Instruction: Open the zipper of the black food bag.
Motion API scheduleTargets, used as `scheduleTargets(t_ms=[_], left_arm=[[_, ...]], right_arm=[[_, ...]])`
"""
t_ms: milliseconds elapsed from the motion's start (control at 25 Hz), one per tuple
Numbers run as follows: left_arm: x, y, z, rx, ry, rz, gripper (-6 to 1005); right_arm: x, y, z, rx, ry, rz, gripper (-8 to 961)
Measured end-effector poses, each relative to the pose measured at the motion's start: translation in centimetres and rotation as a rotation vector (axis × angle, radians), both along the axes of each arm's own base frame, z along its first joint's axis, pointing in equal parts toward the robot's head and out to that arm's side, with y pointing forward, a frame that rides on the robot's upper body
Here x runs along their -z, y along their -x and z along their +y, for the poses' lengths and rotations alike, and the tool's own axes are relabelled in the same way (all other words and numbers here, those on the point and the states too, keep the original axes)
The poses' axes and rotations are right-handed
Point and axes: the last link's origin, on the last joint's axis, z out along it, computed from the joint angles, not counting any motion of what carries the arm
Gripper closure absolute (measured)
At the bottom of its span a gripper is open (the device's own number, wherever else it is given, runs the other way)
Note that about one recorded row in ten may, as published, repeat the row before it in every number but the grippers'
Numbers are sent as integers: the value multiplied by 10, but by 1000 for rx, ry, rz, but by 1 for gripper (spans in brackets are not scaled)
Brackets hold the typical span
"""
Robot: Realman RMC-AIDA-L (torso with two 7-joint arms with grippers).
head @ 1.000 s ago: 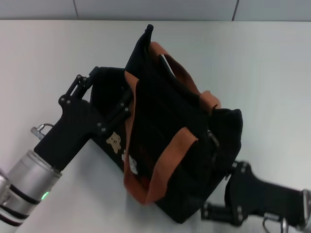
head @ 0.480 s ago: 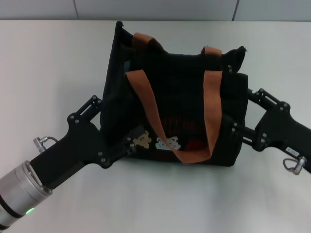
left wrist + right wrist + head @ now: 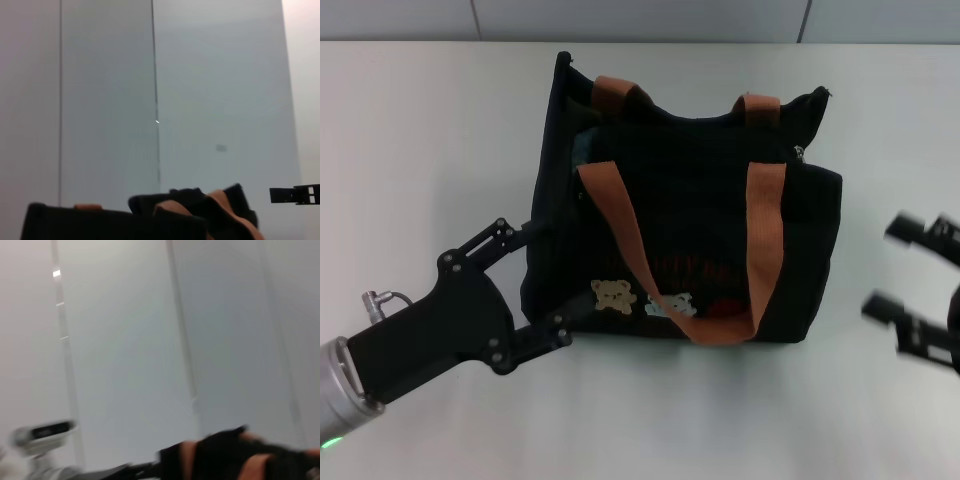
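Red lettering ran across the side of the black food bag (image 3: pixel 700 200), just above the bear pictures (image 3: pixel 612 294), but no word could be read.

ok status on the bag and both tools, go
Left tool open, at the black food bag's left end. Right tool open, clear of the bag on its right. Bag upright on the table, zipper not gripped. Nothing in the way.

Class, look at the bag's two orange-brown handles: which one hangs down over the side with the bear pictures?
The near handle droops in a long loop down the black food bag, reaching the bears. The far handle shows only at the top rim.
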Motion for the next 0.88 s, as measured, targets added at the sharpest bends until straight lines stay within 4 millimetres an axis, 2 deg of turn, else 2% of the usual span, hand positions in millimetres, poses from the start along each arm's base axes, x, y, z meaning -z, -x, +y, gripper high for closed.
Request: scheduleTargets(t_ms=[120, 400, 880], left_arm=[[-11, 3, 0, 26, 63, 25, 184], [-17, 8, -7, 54, 109, 58, 184], [-13, 7, -10, 74, 152, 75, 184]], right_arm=[[-1, 1, -7, -29, 109, -29, 132], [11, 6, -7, -90, 252, -94, 127], [13, 9, 0, -107, 258, -109, 125]])
